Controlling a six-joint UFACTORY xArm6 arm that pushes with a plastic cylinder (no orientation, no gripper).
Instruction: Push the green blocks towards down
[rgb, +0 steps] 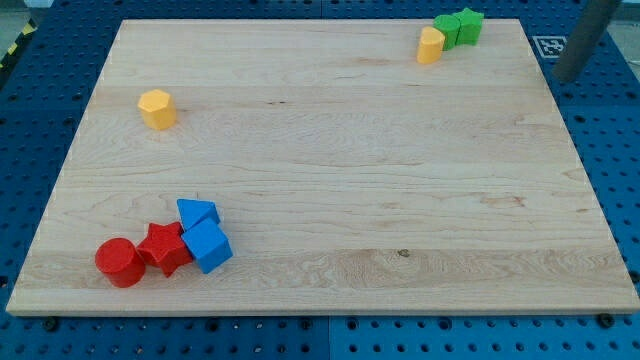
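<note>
Two green blocks sit touching at the view's top right of the wooden board (320, 150): a green cylinder (447, 29) and a green star (468, 24) to its right. A yellow block (430, 45) leans against the cylinder's lower left side. My rod comes down at the view's far right. My tip (567, 78) is off the board's right edge, to the right of and a little below the green blocks, apart from them.
A yellow hexagonal block (157, 108) stands alone at the upper left. At the lower left a red cylinder (120, 262), a red star (165, 248), a blue triangular block (197, 213) and a blue cube (208, 247) cluster together.
</note>
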